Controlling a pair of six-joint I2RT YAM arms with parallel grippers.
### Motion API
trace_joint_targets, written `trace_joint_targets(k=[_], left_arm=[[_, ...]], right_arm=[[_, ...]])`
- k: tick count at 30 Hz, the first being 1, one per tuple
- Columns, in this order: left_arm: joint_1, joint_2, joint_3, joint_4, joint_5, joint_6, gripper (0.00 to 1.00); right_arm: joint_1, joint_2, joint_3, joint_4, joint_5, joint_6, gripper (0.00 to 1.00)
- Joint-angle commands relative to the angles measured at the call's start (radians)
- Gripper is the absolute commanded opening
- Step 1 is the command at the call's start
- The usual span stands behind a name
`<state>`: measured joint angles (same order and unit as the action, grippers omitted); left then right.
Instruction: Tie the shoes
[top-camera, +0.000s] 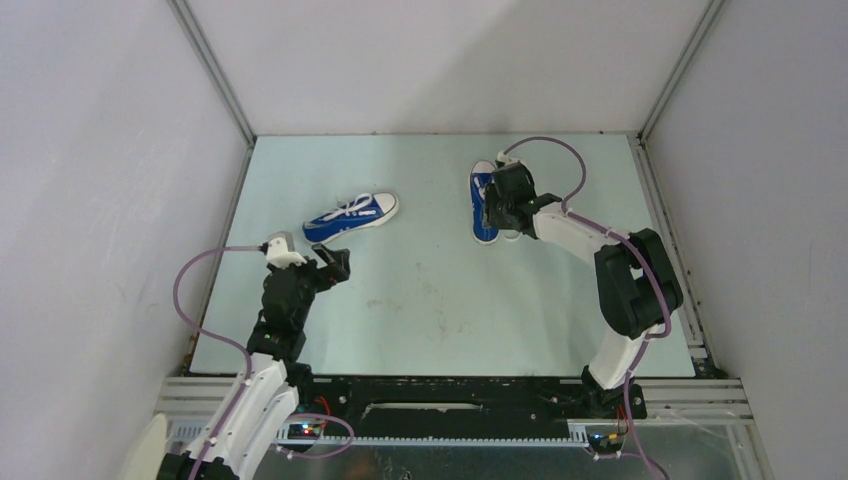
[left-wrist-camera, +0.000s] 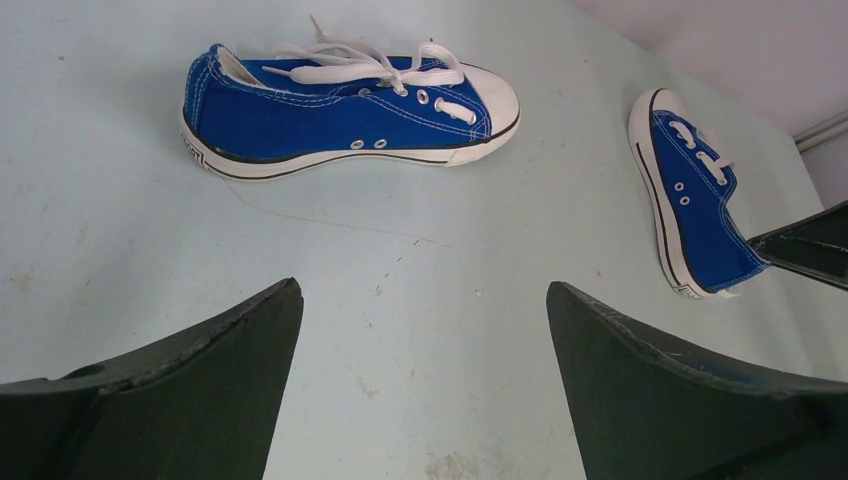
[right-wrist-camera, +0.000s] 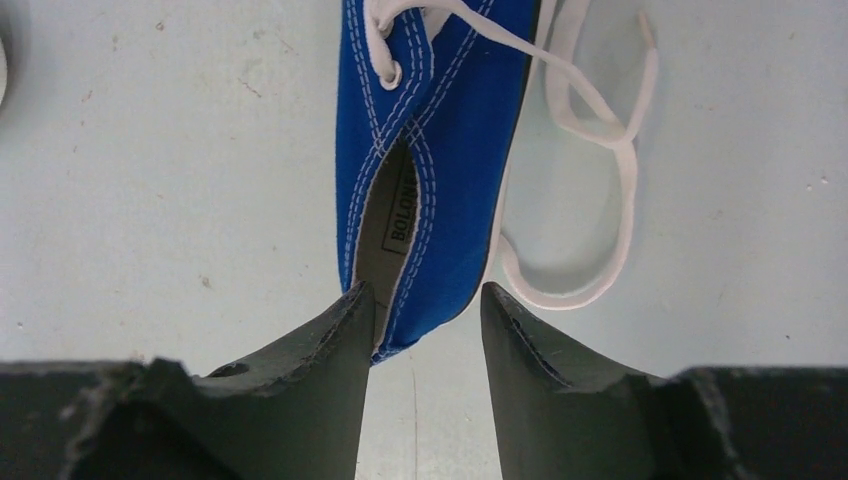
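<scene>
The left gripper (left-wrist-camera: 425, 290) is wide open and holds nothing, near one blue sneaker (left-wrist-camera: 340, 110) lying on the table (top-camera: 430, 300). The right gripper (right-wrist-camera: 425, 295) has a finger on each side of the heel of the other sneaker (right-wrist-camera: 440, 150). I cannot tell if it squeezes.

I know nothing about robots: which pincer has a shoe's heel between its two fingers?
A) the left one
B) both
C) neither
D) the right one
D: the right pincer straddles the heel of one blue shoe, while the left pincer gapes open over bare table, short of the other shoe.
</scene>
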<state>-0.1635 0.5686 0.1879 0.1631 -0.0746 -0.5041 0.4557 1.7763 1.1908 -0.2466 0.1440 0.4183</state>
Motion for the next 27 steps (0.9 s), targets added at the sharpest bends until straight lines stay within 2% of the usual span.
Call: trace_joint_targets(k=[1, 6, 11, 15, 17, 20, 22, 27], left_arm=[[-0.004, -0.010, -0.003, 0.027, 0.003, 0.018, 1.00], [-0.005, -0.012, -0.003, 0.026, 0.002, 0.016, 1.00], [-0.004, -0.010, -0.003, 0.026, 0.001, 0.012, 1.00], [-0.005, -0.007, -0.003, 0.026, 0.003, 0.012, 1.00], [-0.004, -0.009, -0.003, 0.025, 0.003, 0.011, 1.00], [-0.004, -0.013, -0.004, 0.023, 0.002, 0.011, 1.00], [-0.004, -0.013, -0.004, 0.023, 0.002, 0.010, 1.00], [-0.005, -0.013, -0.004, 0.023, 0.004, 0.011, 1.00]], right_arm=[[0.033, 0.003, 0.024, -0.071, -0.060, -0.006, 0.46], [0.039, 0.011, 0.024, -0.094, -0.116, -0.003, 0.38], [0.038, 0.041, 0.031, -0.134, -0.183, -0.010, 0.42], [0.035, 0.070, 0.058, -0.206, -0.164, -0.016, 0.39], [0.036, 0.057, 0.059, -0.220, -0.163, -0.020, 0.30], [0.040, 0.017, 0.059, -0.238, -0.177, -0.022, 0.10], [0.051, -0.018, 0.057, -0.255, -0.184, -0.020, 0.01], [0.101, -0.125, 0.003, -0.266, -0.213, 0.008, 0.00]])
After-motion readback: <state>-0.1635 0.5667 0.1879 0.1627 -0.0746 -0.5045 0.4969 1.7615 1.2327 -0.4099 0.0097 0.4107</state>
